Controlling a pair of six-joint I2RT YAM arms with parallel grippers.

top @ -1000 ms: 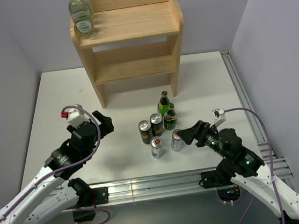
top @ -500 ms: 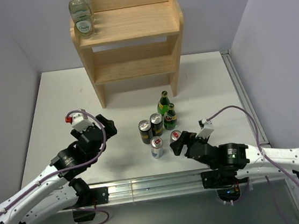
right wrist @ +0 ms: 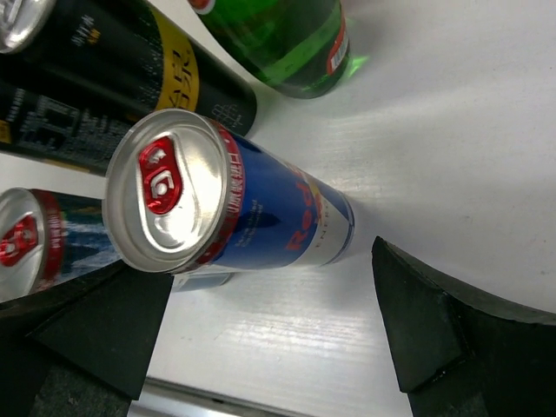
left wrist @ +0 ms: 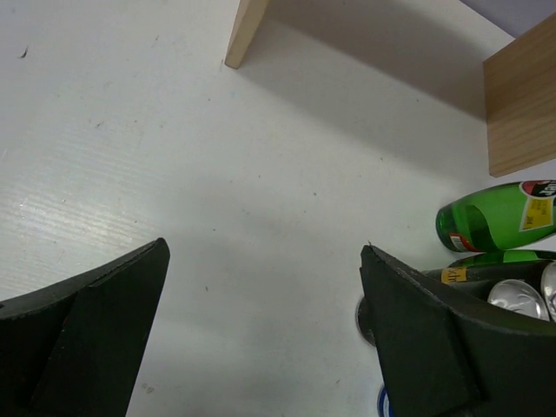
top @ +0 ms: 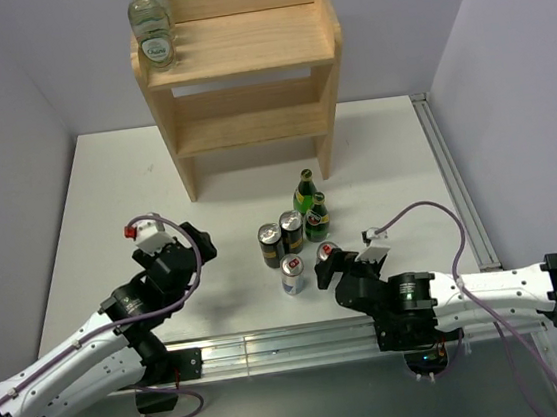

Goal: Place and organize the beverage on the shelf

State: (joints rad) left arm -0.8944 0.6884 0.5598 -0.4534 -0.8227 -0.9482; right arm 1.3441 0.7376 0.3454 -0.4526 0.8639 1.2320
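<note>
My left claw hung wide open over the white surface. The wooden shelf held two clear bottles on top. A shiny blue-and-silver can with a red tab stood ungripped between my right claw's spread fingers. Black-and-gold cans and green glass bottles stood beside it. I could read "Red" in the can's red letters.

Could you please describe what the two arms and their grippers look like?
Both arms have white links, black joints and a lilac cable looping alongside. The left arm carries a white block with a red cap at its wrist; the right arm has a plain white block there. The left gripper and right gripper each have two broad, matt black fingers.
</note>
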